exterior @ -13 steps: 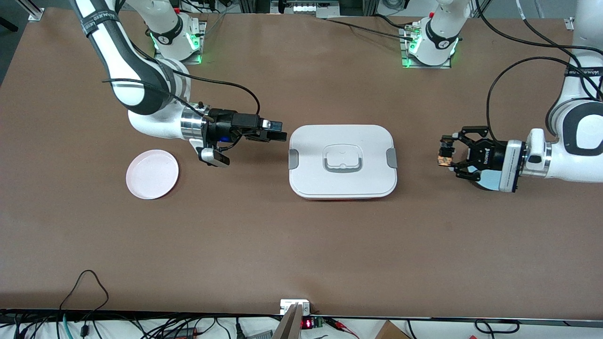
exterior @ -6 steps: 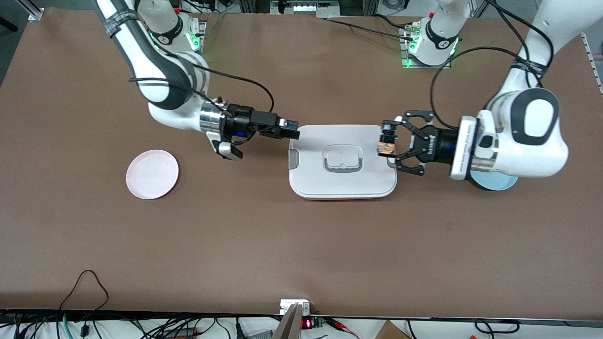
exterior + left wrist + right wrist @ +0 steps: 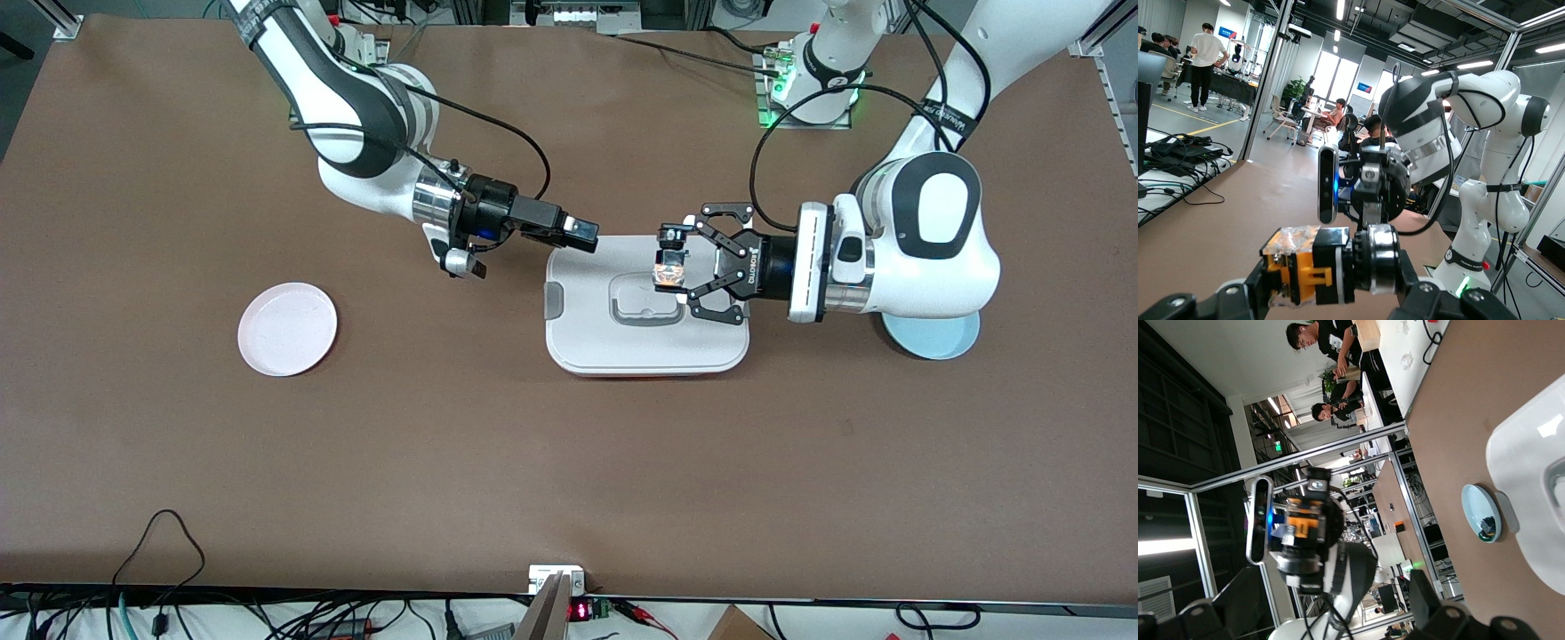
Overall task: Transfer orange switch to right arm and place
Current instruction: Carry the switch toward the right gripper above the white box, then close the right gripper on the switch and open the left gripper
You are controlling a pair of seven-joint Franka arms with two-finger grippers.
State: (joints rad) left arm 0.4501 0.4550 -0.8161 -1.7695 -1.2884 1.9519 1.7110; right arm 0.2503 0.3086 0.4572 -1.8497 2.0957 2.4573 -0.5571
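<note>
My left gripper (image 3: 672, 265), the open-linkage claw, is shut on the orange switch (image 3: 669, 269) and holds it over the white lidded box (image 3: 622, 348). In the left wrist view the switch (image 3: 1313, 268) sits crosswise between the jaws, orange end and black body showing. My right gripper (image 3: 583, 236), slim and straight-fingered, is open and empty over the box's corner at the right arm's end. It points at the switch, a short gap away. In the right wrist view the switch (image 3: 1300, 524) shows ahead, between my spread fingers (image 3: 1430, 613).
A pink plate (image 3: 287, 328) lies toward the right arm's end of the table. A light blue plate (image 3: 938, 336) lies toward the left arm's end, partly under the left arm. It also shows in the right wrist view (image 3: 1481, 513).
The left gripper has carried the switch from over the blue plate's end to over the box. The right gripper has moved toward the box from the pink plate's end.
</note>
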